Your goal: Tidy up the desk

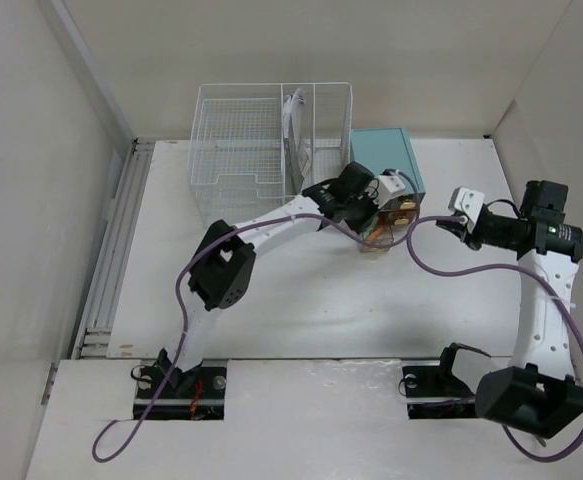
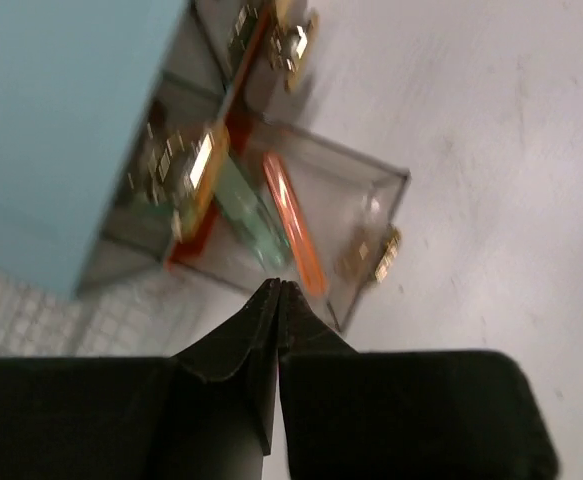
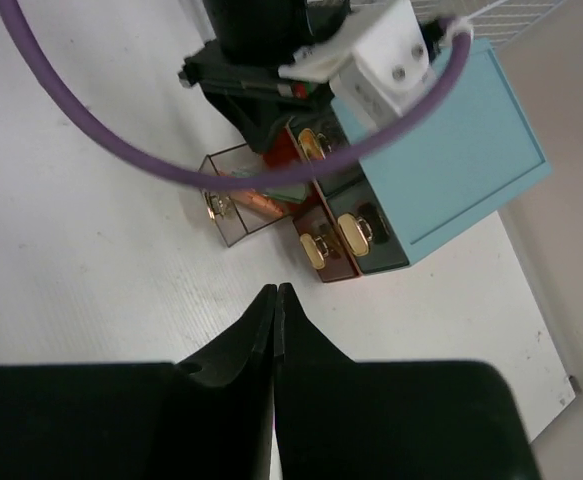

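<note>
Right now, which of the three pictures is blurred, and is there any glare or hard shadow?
Left wrist view: blurred throughout, the open clear drawer and its gold handles smeared. Right wrist view: fairly sharp, the teal cabinet crisp. Top external view: sharp, even light, only soft shadows on the desk; no strong glare.

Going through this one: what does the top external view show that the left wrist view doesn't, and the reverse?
Only top external: the whole right arm, off to the right, and the metal rail along the left edge of the desk. Clearer in left wrist: an orange stick-like item beside a greenish one inside the pulled-out clear drawer, and the left gripper shut, holding nothing. Both: the teal drawer cabinet, that drawer, the desk.
</note>
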### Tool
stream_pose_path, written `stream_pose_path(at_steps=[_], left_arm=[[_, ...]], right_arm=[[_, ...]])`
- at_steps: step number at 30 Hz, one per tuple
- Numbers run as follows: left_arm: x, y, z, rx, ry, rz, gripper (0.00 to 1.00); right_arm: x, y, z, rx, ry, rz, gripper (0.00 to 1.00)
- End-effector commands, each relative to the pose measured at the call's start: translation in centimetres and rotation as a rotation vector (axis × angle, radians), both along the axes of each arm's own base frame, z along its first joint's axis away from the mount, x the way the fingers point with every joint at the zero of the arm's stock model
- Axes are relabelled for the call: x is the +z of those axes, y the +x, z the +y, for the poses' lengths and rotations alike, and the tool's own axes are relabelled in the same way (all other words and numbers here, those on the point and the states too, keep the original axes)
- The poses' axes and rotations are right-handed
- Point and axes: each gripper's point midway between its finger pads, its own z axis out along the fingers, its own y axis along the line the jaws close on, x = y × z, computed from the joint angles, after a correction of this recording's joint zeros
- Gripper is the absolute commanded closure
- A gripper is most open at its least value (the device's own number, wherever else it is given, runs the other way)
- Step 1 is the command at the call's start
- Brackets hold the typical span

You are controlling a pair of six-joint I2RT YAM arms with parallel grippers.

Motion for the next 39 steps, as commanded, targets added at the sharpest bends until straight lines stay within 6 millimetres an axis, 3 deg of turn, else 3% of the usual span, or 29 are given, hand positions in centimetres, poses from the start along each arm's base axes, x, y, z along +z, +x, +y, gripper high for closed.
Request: stream_pose_path(at_steps=[1,2,3,4,5,6,7,8,9,14,15,18,19,21,32,34,39], left_arm=[[7.3,-2.5,1.1,0.007,-0.162,-0.049,1.0],[10.8,-3.6,1.2,-0.008,-0.248,-0.095,1.0],[11.0,-4.7,1.6,-0.026,-0.278,-0.079,1.0],[8.2,-6.7,2.3,-0.036,-0.262,-0.007,1.0],[10.6,-7.7,2.5,-0.064,-0.344,-0.03,1.0],[10.3,-9.6,2.3,-0.119,-0.375,0.006,1.0],[9.9,-10.4,2.4,-0.136,-0.394,0.026,1.0],[7.7,-11.8,2.8,-0.155,-0.379,0.072,1.0],[7.6,-12.1,2.6,-0.166,-0.4,0.077,1.0],[2.1,-12.2,1.0,-0.168,-0.371,0.2,1.0],[0.6,-11.9,0.5,-0.171,-0.353,0.223,1.0],[0.0,-10.9,-0.9,-0.144,-0.388,0.235,1.0],[-1.4,-10.6,-1.0,-0.118,-0.374,0.252,1.0],[-1.9,-9.6,-1.4,-0.073,-0.363,0.218,1.0],[-3.0,-1.5,-1.1,0.249,-0.336,-0.019,1.0],[-3.8,-0.5,-0.9,0.296,-0.312,-0.038,1.0],[-3.6,1.2,-1.5,0.396,-0.33,-0.057,1.0]], right_arm=[[-0.6,-0.6,0.6,0.044,0.033,0.03,1.0],[-1.4,-0.9,0.7,0.1,-0.016,-0.008,1.0],[-2.1,-1.1,0.9,0.139,-0.016,0.003,1.0],[-3.0,-2.6,1.5,0.175,-0.002,0.061,1.0],[-3.5,-2.4,1.6,0.211,-0.014,0.035,1.0],[-4.0,-2.4,1.6,0.211,-0.004,0.056,1.0],[-4.3,-2.2,1.5,0.217,-0.005,0.057,1.0],[-4.3,-2.2,1.5,0.217,-0.005,0.057,1.0],[-4.3,-2.2,1.5,0.217,-0.005,0.057,1.0],[-3.7,-2.1,1.6,0.219,-0.003,0.041,1.0],[-3.7,-2.1,1.6,0.219,-0.003,0.041,1.0],[-3.5,-2.2,1.6,0.219,-0.008,0.03,0.99],[-3.5,-2.2,1.6,0.215,-0.004,0.037,0.99],[-3.5,-2.2,1.6,0.215,-0.004,0.037,0.99],[-3.5,-2.1,1.6,0.215,-0.008,0.029,0.99],[-3.5,-2.1,1.6,0.215,-0.008,0.029,0.99],[-3.5,-2.2,1.4,0.206,-0.004,0.037,0.99]])
